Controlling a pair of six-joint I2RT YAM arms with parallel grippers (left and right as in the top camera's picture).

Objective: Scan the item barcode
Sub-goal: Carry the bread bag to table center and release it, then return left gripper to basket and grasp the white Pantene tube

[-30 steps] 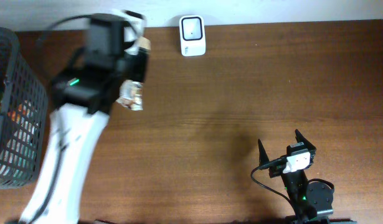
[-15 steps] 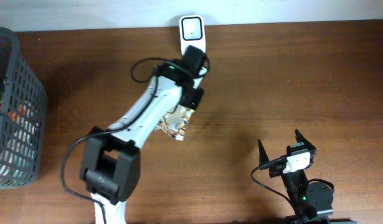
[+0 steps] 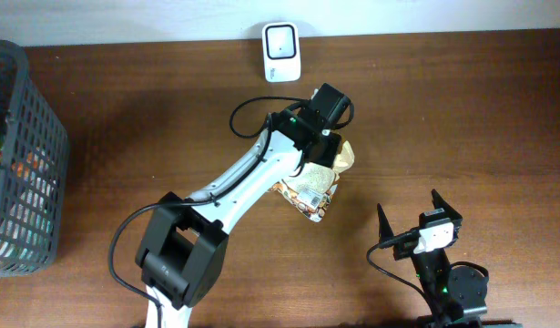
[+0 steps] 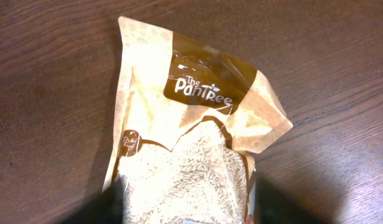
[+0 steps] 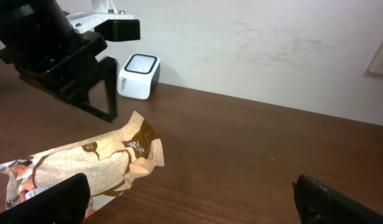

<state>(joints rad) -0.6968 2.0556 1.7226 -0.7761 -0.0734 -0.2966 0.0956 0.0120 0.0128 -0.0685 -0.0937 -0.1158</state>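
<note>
Apparently, left gripper (image 3: 322, 157) hangs open over pouch (image 4: 191, 130).

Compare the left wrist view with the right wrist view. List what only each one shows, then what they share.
Only the left wrist view: the rice pouch seen from straight above, its PanTree logo readable and the grains showing through the clear window.
Only the right wrist view: the white scanner standing by the wall, and the left gripper seen from outside, hanging over the pouch.
Both: the pouch lying on the brown wooden table.
</note>
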